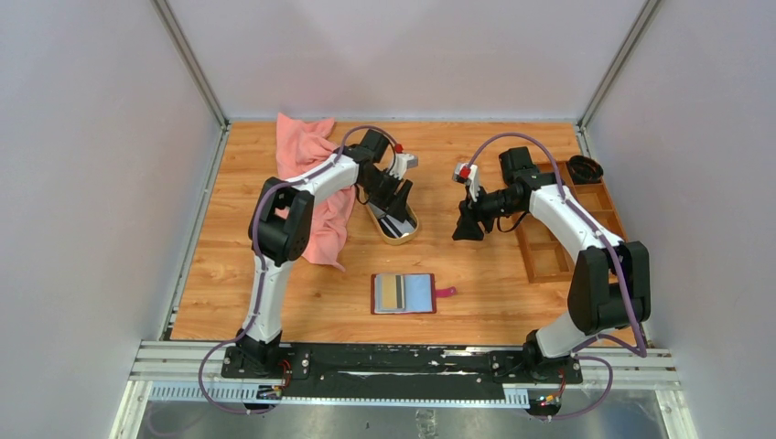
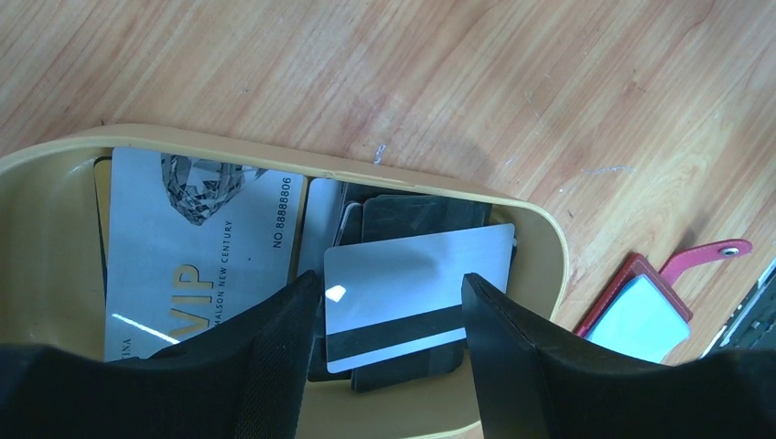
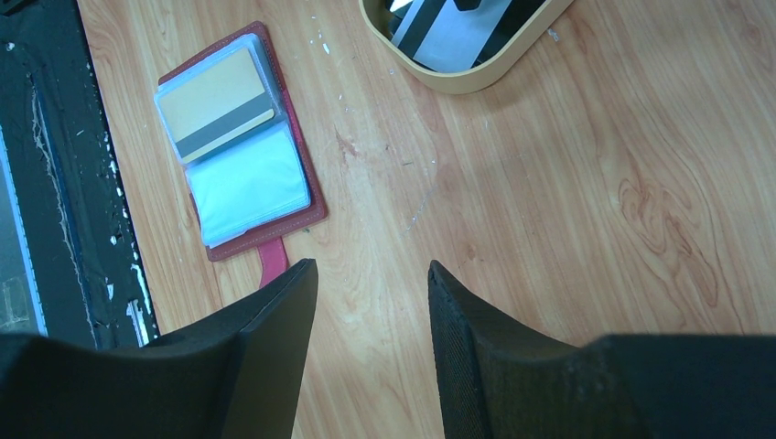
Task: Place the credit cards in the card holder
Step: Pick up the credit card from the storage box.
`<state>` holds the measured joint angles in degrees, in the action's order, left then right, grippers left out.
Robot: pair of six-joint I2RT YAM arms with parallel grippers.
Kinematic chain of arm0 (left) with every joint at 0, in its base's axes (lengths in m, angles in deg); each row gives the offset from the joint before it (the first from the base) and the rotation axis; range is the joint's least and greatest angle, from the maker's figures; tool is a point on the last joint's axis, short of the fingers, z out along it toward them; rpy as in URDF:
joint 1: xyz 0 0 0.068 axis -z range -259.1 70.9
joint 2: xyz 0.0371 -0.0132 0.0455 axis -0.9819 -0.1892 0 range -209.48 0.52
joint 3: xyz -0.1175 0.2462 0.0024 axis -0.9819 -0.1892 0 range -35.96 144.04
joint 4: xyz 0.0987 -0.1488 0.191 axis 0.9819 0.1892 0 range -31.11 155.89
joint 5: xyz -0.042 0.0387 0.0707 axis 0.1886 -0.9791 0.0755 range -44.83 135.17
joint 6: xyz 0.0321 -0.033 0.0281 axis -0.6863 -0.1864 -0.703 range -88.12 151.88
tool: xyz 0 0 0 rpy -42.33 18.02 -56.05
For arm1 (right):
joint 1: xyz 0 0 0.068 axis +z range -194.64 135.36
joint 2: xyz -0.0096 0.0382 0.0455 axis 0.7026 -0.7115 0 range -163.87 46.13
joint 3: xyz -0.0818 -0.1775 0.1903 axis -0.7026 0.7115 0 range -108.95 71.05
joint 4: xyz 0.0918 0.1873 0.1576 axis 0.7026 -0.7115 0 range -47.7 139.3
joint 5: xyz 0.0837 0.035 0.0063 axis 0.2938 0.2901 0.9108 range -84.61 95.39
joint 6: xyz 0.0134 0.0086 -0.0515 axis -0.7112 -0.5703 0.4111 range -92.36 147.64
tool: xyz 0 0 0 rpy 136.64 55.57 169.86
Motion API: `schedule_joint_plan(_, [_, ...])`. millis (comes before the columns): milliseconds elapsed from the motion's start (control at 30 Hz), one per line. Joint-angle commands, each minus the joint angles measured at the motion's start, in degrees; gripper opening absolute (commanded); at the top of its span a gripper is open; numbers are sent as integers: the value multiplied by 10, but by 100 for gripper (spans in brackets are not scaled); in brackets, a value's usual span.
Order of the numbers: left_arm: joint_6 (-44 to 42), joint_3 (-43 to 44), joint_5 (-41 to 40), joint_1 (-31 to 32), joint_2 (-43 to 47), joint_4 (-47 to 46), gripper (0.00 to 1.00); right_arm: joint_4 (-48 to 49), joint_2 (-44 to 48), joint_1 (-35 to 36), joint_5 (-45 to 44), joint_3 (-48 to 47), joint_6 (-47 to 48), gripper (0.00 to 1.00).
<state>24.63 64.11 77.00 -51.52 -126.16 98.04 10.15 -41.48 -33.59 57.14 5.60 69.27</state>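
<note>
The dark red card holder [image 1: 419, 294] lies open on the table's front middle, with a tan striped card [image 3: 218, 101] in one clear pocket. It also shows in the right wrist view [image 3: 302, 206] and the left wrist view [image 2: 641, 315]. Several credit cards lie in an oval tan dish [image 2: 274, 151]: a silver card with a black stripe [image 2: 412, 274] on top, a grey VIP card [image 2: 192, 247] and black cards [image 2: 421, 215]. My left gripper [image 2: 393, 283] is open, low over the silver card, fingers on either side. My right gripper [image 3: 373, 270] is open and empty above bare wood, right of the holder.
A pink cloth [image 1: 307, 174] lies at the back left beside the left arm. A brown wooden compartment tray [image 1: 558, 229] and a black round object [image 1: 584, 169] stand at the right edge. The black base rail [image 1: 403, 361] runs along the front.
</note>
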Motion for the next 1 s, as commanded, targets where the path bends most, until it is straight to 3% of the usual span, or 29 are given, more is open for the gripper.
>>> schedule_joint_plan(0, [7,9,18,0,-3,7,58,-22,-3,-9,-4,-15,9,52])
schedule_joint_plan(967, [34,-28,120,0,50,4,37,-24,-16,-9,21,-17,4,51])
